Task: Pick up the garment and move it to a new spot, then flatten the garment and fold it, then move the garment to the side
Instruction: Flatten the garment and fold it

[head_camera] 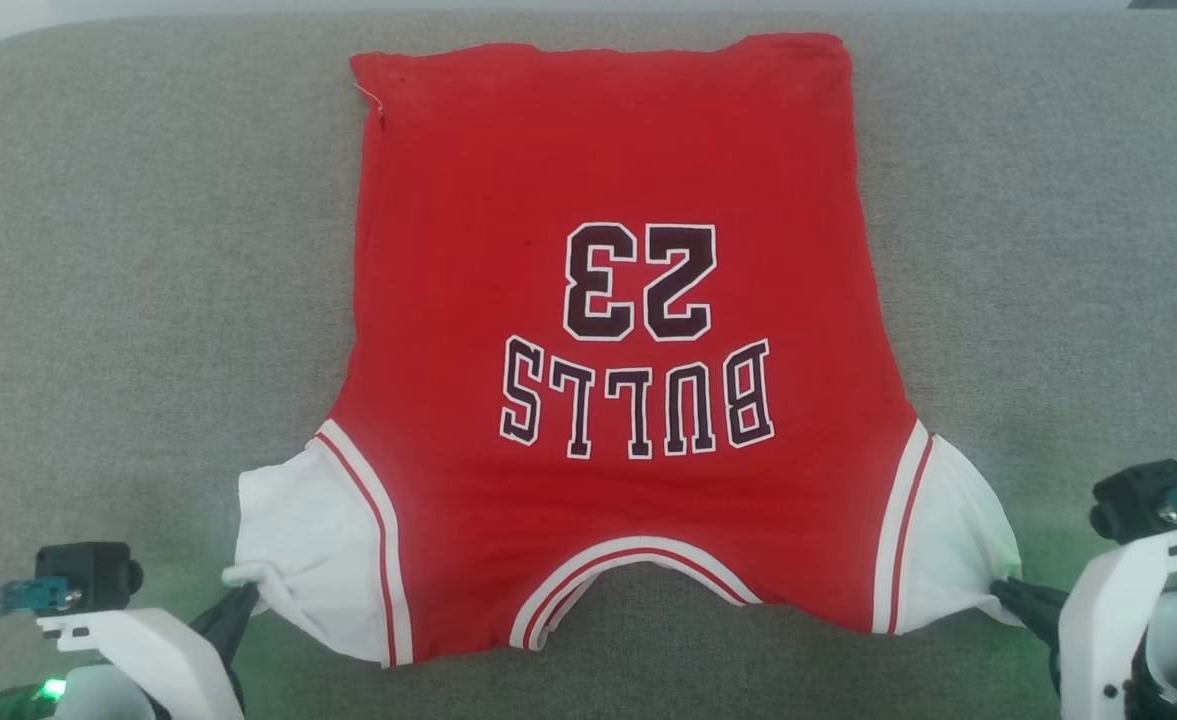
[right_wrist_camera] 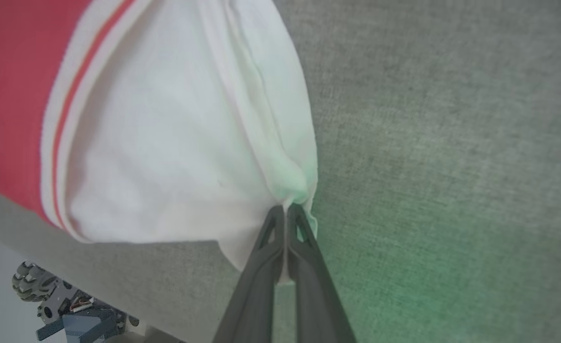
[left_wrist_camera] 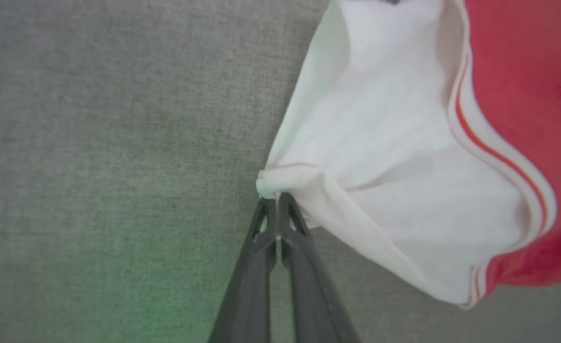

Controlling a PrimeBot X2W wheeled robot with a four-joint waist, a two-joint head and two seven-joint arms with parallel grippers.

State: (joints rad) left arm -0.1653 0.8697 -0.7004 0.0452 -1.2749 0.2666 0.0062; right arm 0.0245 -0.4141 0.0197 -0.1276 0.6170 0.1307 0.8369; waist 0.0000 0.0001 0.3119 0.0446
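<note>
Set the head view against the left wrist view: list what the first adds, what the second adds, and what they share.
Head view adds: the whole garment spread flat on the grey surface, its BULLS 23 lettering upside down, and the right gripper shut on the right sleeve.
Left wrist view adds: close detail of the left gripper pinching a bunched corner of the left sleeve, with a crease running from the pinch.
Shared: that left sleeve, its red-white trim, the grey surface, a green glow.
</note>
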